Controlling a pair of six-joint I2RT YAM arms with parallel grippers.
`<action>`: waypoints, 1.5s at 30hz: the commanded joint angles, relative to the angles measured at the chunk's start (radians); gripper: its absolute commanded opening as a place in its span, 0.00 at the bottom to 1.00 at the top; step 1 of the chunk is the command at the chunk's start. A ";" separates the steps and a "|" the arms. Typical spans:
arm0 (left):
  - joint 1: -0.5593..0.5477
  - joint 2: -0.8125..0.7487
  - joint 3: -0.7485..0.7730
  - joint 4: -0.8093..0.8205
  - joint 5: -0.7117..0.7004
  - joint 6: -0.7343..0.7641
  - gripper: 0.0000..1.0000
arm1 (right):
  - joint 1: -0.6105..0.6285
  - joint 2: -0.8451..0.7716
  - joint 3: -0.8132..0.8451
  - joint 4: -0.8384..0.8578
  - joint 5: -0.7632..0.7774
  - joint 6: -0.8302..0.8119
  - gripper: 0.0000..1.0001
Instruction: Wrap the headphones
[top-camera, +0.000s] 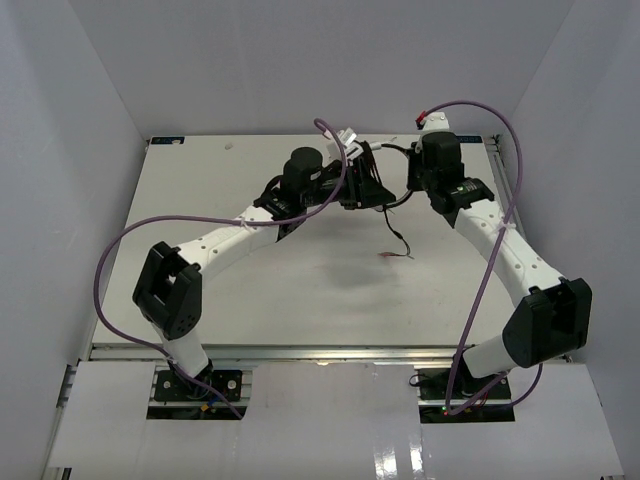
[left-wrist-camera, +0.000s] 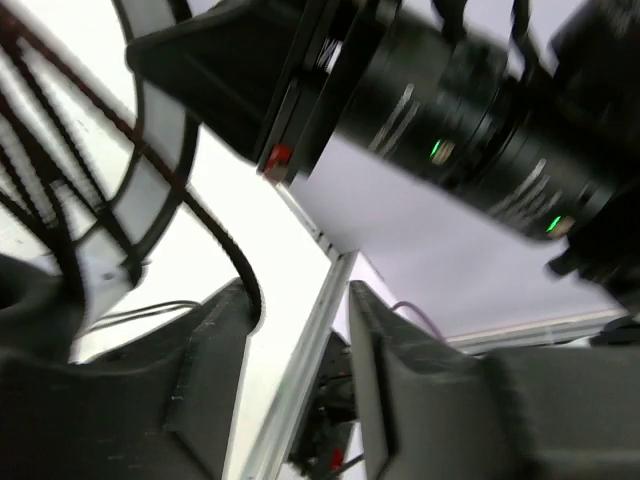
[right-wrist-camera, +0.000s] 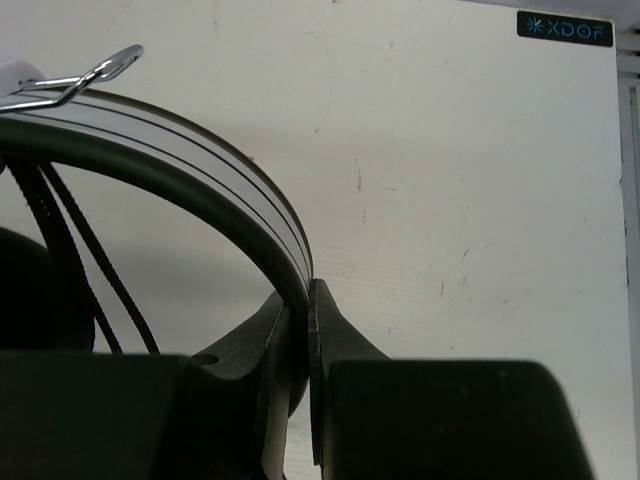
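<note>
Only one readable mark: "XDOF" in teal capitals with a small star-like logo in front, on a dark rectangular label (right-wrist-camera: 563, 28). The label sits flat on the white surface (right-wrist-camera: 450, 200) at the top right of the right wrist view, just beside the metal rail (right-wrist-camera: 629, 150) along the surface's edge. The text reads upright to that camera.

Top view: any print is too small to read.

Left wrist view: blurred, nothing legible. Green indicator lights (left-wrist-camera: 437, 150) and a red patch (left-wrist-camera: 277, 157) show, with no characters to be made out on either.
</note>
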 joint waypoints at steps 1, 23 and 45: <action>-0.030 -0.096 -0.050 -0.057 -0.039 0.202 0.58 | -0.086 -0.019 0.123 0.004 -0.144 0.149 0.08; -0.168 -0.202 -0.796 0.707 -0.313 0.782 0.88 | -0.230 -0.089 0.352 -0.164 -0.579 0.185 0.08; -0.222 0.061 -0.527 0.772 -0.370 0.861 0.97 | -0.247 -0.121 0.296 -0.179 -0.765 0.184 0.08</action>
